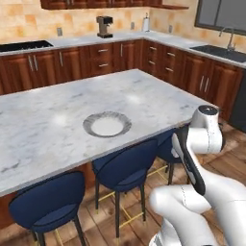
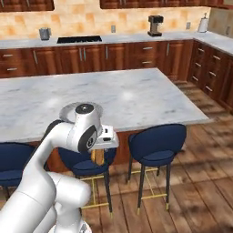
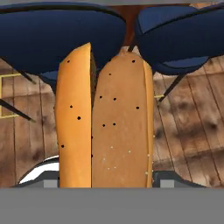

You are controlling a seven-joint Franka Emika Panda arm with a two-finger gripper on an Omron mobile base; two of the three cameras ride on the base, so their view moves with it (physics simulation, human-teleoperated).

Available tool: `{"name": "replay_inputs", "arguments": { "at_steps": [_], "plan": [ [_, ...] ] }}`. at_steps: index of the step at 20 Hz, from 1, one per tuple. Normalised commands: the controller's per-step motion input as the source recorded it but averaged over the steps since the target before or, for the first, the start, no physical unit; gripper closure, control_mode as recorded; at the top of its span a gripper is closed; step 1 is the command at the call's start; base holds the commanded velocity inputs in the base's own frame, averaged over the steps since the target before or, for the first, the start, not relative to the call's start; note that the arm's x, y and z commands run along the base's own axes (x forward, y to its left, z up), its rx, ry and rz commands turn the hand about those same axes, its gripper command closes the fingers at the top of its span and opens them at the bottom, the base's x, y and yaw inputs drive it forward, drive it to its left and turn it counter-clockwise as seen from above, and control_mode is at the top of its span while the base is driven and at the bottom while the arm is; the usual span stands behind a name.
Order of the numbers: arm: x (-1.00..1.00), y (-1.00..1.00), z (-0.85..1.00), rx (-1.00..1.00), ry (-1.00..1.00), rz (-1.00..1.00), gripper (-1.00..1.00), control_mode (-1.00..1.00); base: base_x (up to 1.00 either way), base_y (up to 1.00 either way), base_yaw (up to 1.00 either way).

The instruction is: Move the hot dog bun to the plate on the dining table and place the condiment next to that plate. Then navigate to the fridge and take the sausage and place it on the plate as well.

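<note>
The hot dog bun (image 3: 105, 122), orange-brown and split lengthwise, takes up the middle of the hand view and stands upright between the jaws. My gripper (image 3: 107, 183) is shut on it. In the right base view the bun (image 2: 96, 157) hangs under the hand, below the dining table's (image 2: 118, 95) near edge and over the stools. The plate (image 1: 91, 120), white with a grey rim, lies bare on the marble dining table (image 1: 43, 125), left of my arm and higher than the hand. The condiment, the fridge and the sausage are out of view.
Dark blue stools (image 1: 126, 166) (image 2: 157, 145) line the table's near side, right under and beside my hand. Wooden counters run along the back wall with a coffee machine (image 1: 104, 26), a cooktop (image 2: 78, 39) and a sink (image 1: 218, 52). Open wooden floor lies to the right.
</note>
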Motion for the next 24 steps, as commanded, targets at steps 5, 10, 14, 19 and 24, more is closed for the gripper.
{"name": "replay_inputs", "arguments": {
  "at_steps": [5,10,14,19,24],
  "plan": [
    [0.0,0.0,0.0,0.0,0.0,0.0,1.0,1.0,0.74,-0.31,0.52],
    [0.0,0.0,0.0,0.0,0.0,0.0,1.0,1.0,0.88,0.0,0.4],
    [0.7,0.0,0.0,0.0,0.0,0.2,1.0,-1.0,0.21,0.0,0.09],
    [1.0,0.08,-0.1,0.0,-0.01,0.08,1.0,-1.0,0.0,0.0,0.0],
    [1.0,0.1,-0.39,0.04,-0.04,0.04,1.0,-1.0,0.0,0.0,0.0]
  ]
}}
